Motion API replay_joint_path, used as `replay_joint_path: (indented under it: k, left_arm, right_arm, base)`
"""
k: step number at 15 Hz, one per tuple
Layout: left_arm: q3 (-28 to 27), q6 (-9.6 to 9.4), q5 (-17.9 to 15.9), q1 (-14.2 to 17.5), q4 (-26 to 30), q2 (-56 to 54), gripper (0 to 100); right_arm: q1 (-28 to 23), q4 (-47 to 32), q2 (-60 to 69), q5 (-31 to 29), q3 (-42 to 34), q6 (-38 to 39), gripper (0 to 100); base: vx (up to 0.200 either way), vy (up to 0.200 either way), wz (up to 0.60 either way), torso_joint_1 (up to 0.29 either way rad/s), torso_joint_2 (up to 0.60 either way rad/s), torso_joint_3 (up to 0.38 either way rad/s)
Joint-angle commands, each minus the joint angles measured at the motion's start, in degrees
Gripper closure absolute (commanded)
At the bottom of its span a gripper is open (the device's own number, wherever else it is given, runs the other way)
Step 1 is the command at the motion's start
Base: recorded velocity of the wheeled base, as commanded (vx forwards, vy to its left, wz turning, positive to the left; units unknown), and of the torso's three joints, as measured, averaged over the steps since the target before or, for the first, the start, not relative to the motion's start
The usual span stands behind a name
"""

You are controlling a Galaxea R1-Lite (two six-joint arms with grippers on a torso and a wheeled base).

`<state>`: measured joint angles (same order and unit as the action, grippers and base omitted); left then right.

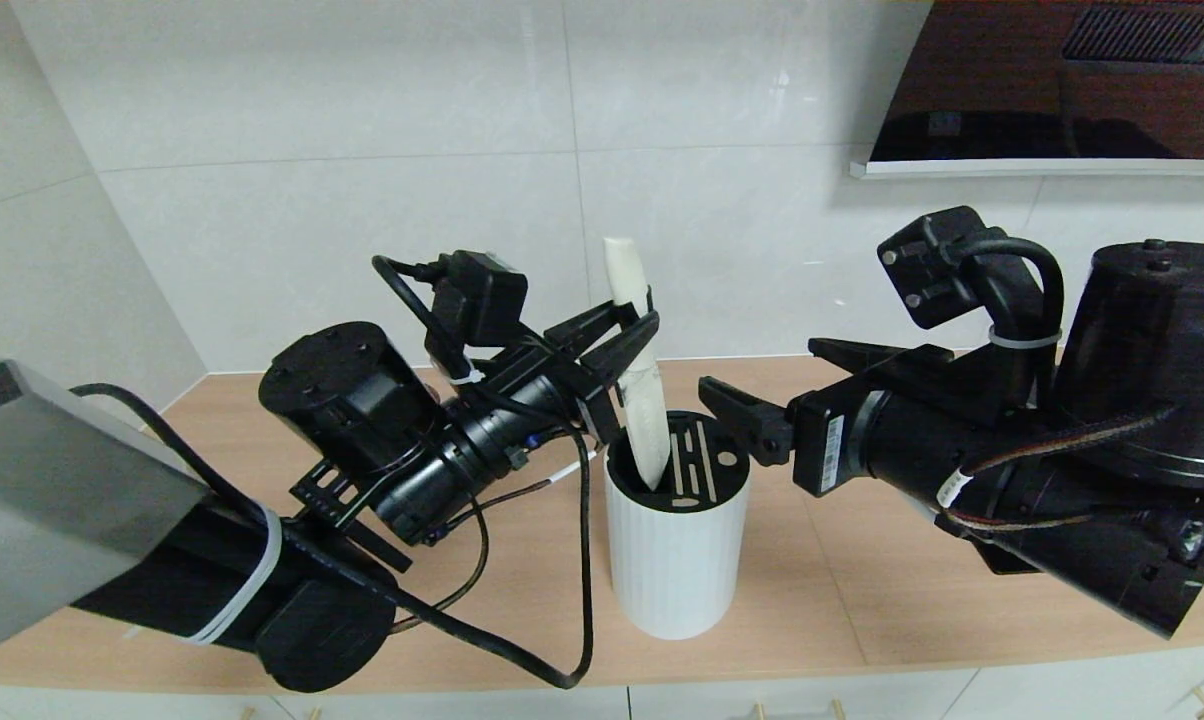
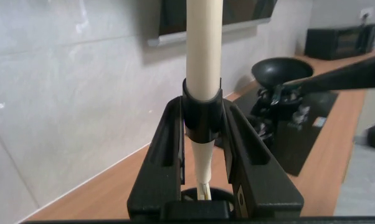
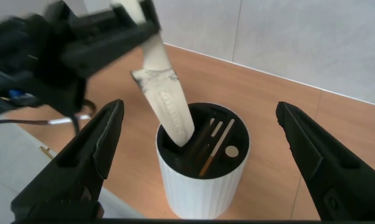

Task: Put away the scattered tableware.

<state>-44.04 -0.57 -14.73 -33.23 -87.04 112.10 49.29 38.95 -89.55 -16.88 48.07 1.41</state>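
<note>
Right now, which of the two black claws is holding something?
The left claw, clamped on the white knife whose tip is in the white ribbed cylindrical holder; the right claw stands open and empty.

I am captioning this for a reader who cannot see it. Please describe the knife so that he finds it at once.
On the wooden counter stands a white ribbed holder with a black slotted top. The knife leans with its tip in that top, its handle in the jaws of the left gripper. It is the only long, thin, pale thing: cream handle, white blade.
</note>
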Motion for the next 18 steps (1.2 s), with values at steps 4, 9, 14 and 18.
replay_joint_path:
  k: [4, 9, 14, 18]
  left_arm:
    - [-0.1, -0.04, 0.0, -0.1, -0.1, 2.1, 100]
    - [0.2, -0.13, 2.0, -1.2, -1.1, 4.5, 100]
    - [0.3, -0.13, 5.6, -3.2, -3.0, 9.0, 100]
    - [0.3, -0.04, 6.9, -3.4, -3.0, 9.0, 100]
  right_arm:
    - [0.0, 0.0, -0.3, 0.0, 0.0, 0.0, 0]
    - [0.0, 0.0, -0.5, 0.0, 0.0, -0.4, 0]
    - [0.0, 0.1, -0.5, 0.0, 0.0, -0.4, 0]
    - [-0.1, 0.1, -0.6, 0.0, 0.0, -0.4, 0]
  base:
    - [0.0, 0.0, 0.0, 0.0, 0.0, 0.0]
    - [0.0, 0.0, 0.0, 0.0, 0.0, 0.0]
    - [0.0, 0.0, 0.0, 0.0, 0.0, 0.0]
    - [0.0, 0.0, 0.0, 0.0, 0.0, 0.0]
